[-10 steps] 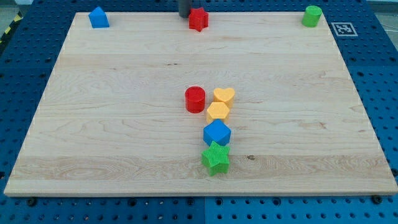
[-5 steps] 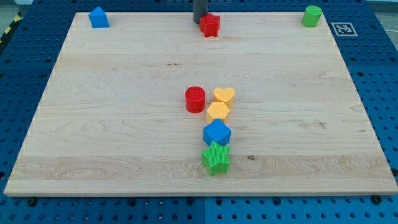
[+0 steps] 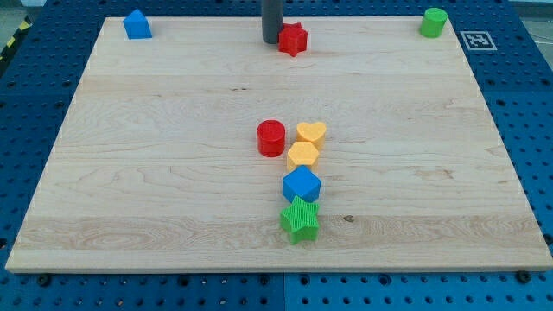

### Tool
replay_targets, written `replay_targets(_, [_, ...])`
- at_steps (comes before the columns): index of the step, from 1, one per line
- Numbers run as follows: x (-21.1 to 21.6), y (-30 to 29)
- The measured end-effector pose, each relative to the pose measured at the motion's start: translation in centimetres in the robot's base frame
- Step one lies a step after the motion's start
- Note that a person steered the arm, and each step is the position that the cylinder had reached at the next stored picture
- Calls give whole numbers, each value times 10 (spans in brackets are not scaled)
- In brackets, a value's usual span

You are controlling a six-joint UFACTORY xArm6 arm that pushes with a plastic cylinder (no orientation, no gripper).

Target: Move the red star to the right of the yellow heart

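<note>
The red star (image 3: 293, 39) lies near the view's top edge of the wooden board (image 3: 155, 155), a little right of centre. My tip (image 3: 270, 41) stands just left of it, touching or nearly touching its left side. The yellow heart (image 3: 311, 133) sits near the board's middle, well below the star. A red cylinder (image 3: 270, 137) stands directly left of the heart.
Below the heart, in a column, lie a yellow hexagon (image 3: 303, 155), a blue hexagonal block (image 3: 301, 185) and a green star (image 3: 300, 219). A blue house-shaped block (image 3: 136, 24) sits at the top left corner, a green cylinder (image 3: 433, 22) at the top right.
The red star has slid to the right and slightly down along the top edge. My tip has followed it and now stands nearer the camera, on the star's left side.
</note>
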State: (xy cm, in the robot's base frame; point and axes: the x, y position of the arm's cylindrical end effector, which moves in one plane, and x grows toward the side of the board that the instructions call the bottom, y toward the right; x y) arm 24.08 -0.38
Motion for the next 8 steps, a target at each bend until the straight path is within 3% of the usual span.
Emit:
replay_targets(4, [2, 85])
replay_targets(8, [56, 99])
